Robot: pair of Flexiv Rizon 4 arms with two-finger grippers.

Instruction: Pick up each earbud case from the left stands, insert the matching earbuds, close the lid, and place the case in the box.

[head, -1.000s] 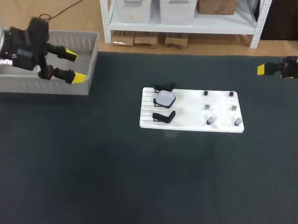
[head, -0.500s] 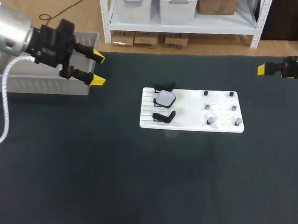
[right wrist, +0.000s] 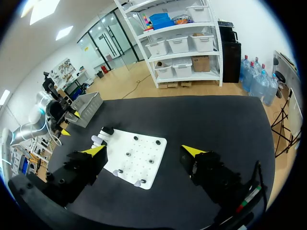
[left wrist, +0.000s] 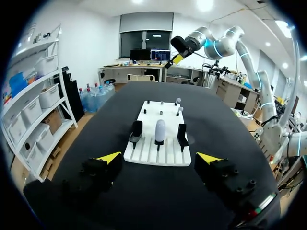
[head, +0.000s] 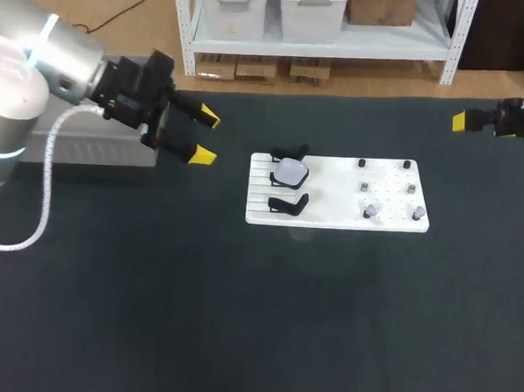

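The white earbud case (head: 290, 171) stands propped on the board (head: 331, 215) between empty black stands (head: 288, 203), presented for gripping. The left arm (head: 71, 63) has its jaws wide open and empty, facing the board. The right arm (head: 516, 120) hangs well apart from it, jaws open and empty.

Board (head: 332, 195) at table (head: 238, 318) centre: stands (head: 288, 203) on its left half, case (head: 290, 171) on the middle one, earbuds (head: 368, 209) right. Box (right wrist: 88, 103) far left; left end effector (head: 205, 136) between box and board.

Head overhead; wrists face shared board (head: 332, 195), right seemingly farther.
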